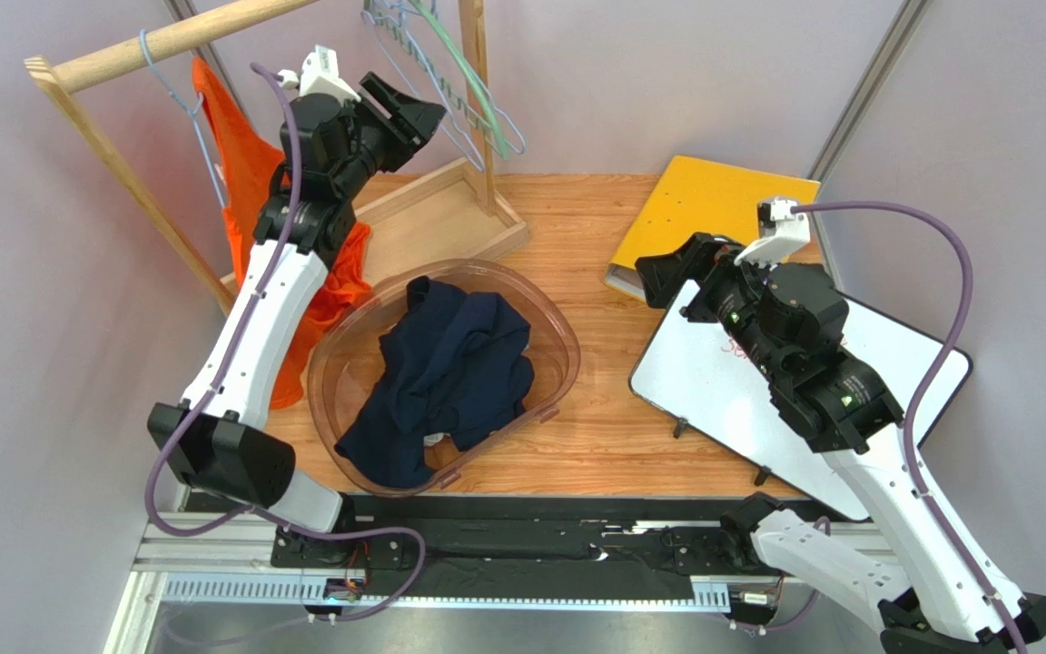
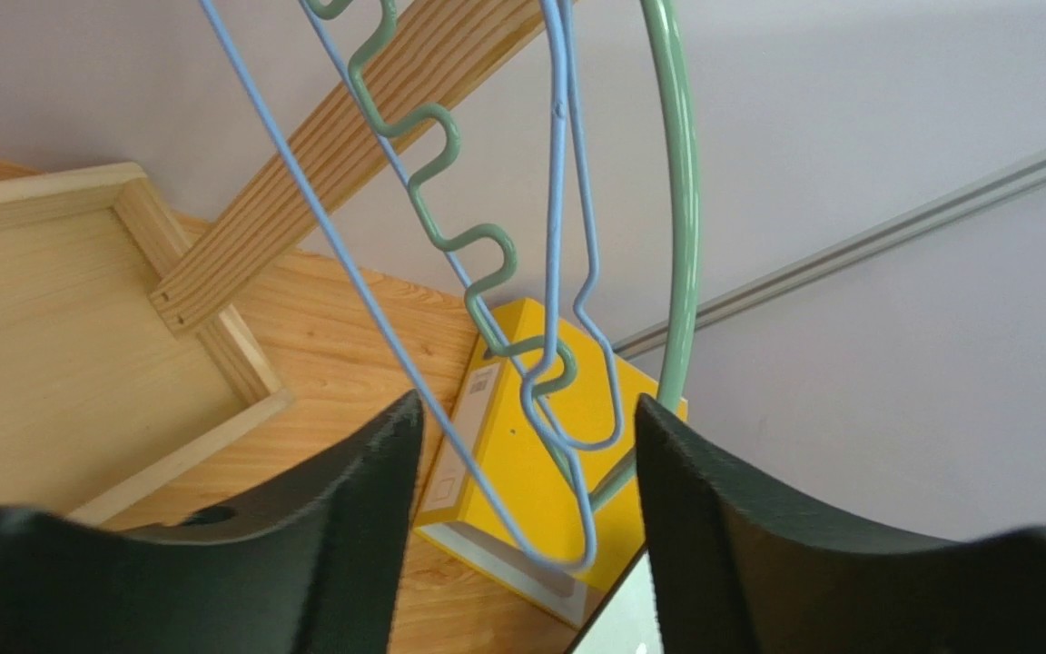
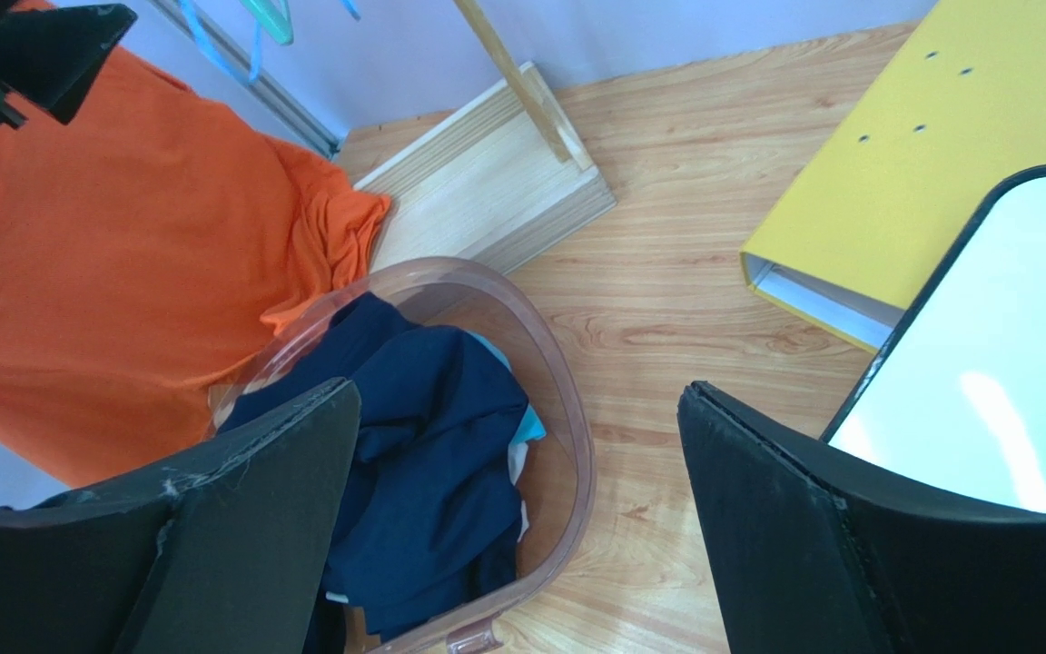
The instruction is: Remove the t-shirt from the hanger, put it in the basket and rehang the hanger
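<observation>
An orange t-shirt [image 1: 239, 170] hangs on a light blue hanger [image 1: 167, 75] at the left end of the wooden rail [image 1: 174, 37]. It also shows in the right wrist view [image 3: 106, 232]. My left gripper [image 1: 413, 112] is open and empty, raised to the right of the shirt, facing empty blue [image 2: 572, 341] and green [image 2: 679, 205] hangers; in its own view the gripper [image 2: 529, 425] holds nothing. My right gripper [image 1: 658, 273] is open and empty above the table, right of the basket, and is also seen in its own view [image 3: 515, 409].
A clear brown basket [image 1: 563, 357] holds dark navy clothes [image 1: 447, 361]. The rack's wooden base tray [image 1: 440, 211] lies behind it. A yellow binder [image 1: 713, 205] and a whiteboard [image 1: 706, 395] lie at the right. The rack's slanted leg [image 1: 133, 177] stands left of the shirt.
</observation>
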`<state>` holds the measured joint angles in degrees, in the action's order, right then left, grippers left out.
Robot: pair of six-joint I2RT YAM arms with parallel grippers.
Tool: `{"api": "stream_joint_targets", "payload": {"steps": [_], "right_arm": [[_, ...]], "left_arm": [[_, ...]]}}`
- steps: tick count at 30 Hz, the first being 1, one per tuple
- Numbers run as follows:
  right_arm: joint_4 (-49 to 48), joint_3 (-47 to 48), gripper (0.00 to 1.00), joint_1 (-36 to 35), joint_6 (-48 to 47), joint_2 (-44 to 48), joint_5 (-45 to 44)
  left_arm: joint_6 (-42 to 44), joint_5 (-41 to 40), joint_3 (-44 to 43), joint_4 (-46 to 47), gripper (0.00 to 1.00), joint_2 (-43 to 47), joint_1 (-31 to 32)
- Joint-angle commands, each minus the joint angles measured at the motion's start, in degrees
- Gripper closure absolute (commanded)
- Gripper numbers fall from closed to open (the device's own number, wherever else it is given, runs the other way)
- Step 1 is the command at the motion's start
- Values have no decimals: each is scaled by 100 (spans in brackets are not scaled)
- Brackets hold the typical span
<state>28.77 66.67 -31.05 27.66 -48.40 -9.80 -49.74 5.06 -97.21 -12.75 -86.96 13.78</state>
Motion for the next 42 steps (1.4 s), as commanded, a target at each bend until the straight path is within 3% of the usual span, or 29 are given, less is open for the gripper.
{"api": "stream_joint_targets", "payload": {"steps": [1, 4, 10, 17, 19, 22, 25, 32, 35, 38, 42], "right_arm": [[-56, 30, 7, -6, 64, -134, 478], [-82, 12, 6, -7, -85, -275, 1267], [-258, -277, 4, -15, -86, -626, 2543], [-1135, -1487, 0, -85, 520, -592, 3624], [-1715, -1946, 0, -112, 792, -312, 3933], [-2541, -3017, 0, -226, 1161, 380, 3794], [-3245, -4291, 0, -288, 1469, 1041, 3407], [-4021, -6805, 0, -332, 2199, 3981, 2941], [-3015, -7151, 0, -340, 2341, 5179, 2433], [-2957, -7151, 0, -349, 2174, 4710, 2089], [-2650, -7142, 0, -358, 1972, 4655, 1754]], "left_arm": [[429, 65, 202, 36, 33, 741, -33], [517, 486, 553, -105, 29, 1197, -33], [693, 1550, 2526, 229, 25, 2541, 282], [878, 2235, 4612, 668, 24, 4036, 1486], [686, 2508, 5513, 1437, 24, 4563, 2020], [483, 2518, 6735, 2335, 23, 5371, 2688], [395, 2342, 7660, 2567, 22, 6355, 3111], [-62, 2621, 9157, 2392, 20, 9439, 3219], [-229, 2930, 9369, 2812, 20, 9013, 3245], [-493, 2799, 9938, 3146, 20, 9318, 3263], [-405, 2860, 9976, 3129, 20, 9364, 3280]]}}
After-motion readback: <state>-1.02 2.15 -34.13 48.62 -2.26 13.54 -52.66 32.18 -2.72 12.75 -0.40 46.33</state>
